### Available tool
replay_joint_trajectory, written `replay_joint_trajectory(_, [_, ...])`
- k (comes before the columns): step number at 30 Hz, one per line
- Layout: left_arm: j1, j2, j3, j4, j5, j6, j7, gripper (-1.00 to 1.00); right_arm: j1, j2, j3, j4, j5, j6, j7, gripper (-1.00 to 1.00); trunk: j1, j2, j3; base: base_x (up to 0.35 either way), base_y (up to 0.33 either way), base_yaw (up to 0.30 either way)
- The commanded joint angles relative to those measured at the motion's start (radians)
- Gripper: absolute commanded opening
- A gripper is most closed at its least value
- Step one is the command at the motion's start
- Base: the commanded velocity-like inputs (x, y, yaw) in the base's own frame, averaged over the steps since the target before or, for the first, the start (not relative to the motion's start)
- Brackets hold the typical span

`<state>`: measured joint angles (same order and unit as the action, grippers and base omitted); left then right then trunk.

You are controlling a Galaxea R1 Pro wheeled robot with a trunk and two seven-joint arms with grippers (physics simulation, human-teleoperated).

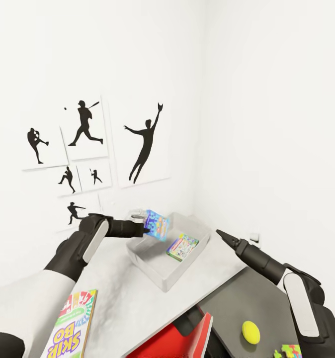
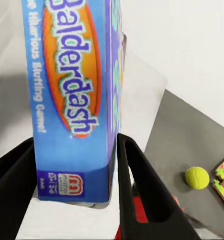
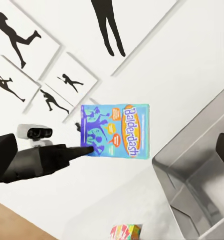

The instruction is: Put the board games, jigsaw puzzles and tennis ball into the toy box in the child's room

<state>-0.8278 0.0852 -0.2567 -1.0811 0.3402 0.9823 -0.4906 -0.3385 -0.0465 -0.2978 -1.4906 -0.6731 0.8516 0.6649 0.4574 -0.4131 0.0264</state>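
Now my left gripper (image 1: 146, 224) clamps the blue board game (image 1: 156, 224) at centre frame, above the toy box (image 1: 152, 268), lower right.

Head camera overlooks the table (image 1: 137, 293); both wrist cameras closely share the Balderdash box (image 2: 72, 100).
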Motion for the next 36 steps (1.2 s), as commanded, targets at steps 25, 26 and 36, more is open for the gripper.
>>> replay_joint_trajectory(25, [-0.043,-0.001,-0.115,-0.019,-0.203,0.001,-0.087,-1.00,-0.001,-0.007,-0.021,0.003,-0.002,0.006,0.003,1.00,0.000,-0.001,-0.041,0.000,0.000,0.000])
replay_joint_trajectory(26, [-0.044,-0.001,-0.115,-0.019,-0.207,0.000,-0.112,-1.00,-0.001,-0.007,-0.021,0.003,-0.002,0.006,0.003,1.00,0.000,-0.001,-0.043,0.000,0.000,0.000])
replay_joint_trajectory(36, [-0.070,-0.007,-0.203,-0.018,-0.365,-0.004,-0.177,-1.00,-0.001,-0.007,-0.021,0.003,-0.002,0.007,0.003,1.00,0.000,-0.001,-0.059,0.000,0.000,0.000])
